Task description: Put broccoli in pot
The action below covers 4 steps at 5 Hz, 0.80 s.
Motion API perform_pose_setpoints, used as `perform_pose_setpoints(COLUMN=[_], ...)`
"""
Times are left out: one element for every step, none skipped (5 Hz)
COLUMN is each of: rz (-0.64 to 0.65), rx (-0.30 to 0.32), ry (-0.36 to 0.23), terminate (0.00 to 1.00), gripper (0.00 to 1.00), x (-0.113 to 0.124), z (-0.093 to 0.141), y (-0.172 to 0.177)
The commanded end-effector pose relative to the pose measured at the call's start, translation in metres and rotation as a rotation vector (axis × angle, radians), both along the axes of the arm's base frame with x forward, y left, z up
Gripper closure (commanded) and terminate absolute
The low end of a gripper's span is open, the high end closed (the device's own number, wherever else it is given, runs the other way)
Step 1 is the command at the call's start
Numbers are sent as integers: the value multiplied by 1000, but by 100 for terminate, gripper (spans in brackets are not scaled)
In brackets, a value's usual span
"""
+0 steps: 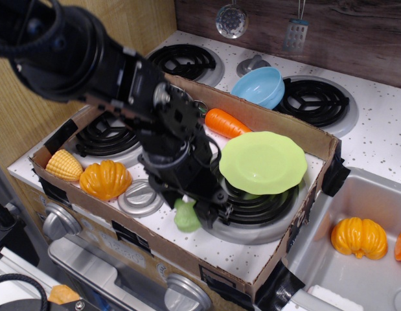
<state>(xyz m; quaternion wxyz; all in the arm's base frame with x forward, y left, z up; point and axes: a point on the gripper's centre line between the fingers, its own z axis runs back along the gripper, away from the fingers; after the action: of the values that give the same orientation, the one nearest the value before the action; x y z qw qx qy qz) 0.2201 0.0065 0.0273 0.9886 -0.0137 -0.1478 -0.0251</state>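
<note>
The broccoli (185, 220) is a small pale-green lumpy toy at the front of the cardboard box, just left of the front right burner. My black gripper (195, 210) comes down on it from above, and its fingers appear shut on the broccoli's top, holding it slightly above the speckled stovetop. The pot is hidden behind my arm, which crosses the back left part of the box.
A round light-green plate (263, 162) lies on the front right burner, with an orange carrot (225, 122) behind it. An orange pumpkin (104, 179) and a corn cob (63, 165) lie at front left. A light-blue bowl (260, 86) sits beyond the cardboard wall (297, 133). The sink (355, 207) lies to the right.
</note>
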Motion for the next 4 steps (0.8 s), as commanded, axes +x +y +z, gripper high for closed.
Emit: perform_pose_setpoints(rz=[-83,-129,-158,-176], rx=[45,62,106,176], ry=[-38,-27,-34,-48], terminate=[0,0,0,0], gripper=[100,100,100,100], x=[48,76,99,115], z=[22,32,53,92], y=[28,47,63,74])
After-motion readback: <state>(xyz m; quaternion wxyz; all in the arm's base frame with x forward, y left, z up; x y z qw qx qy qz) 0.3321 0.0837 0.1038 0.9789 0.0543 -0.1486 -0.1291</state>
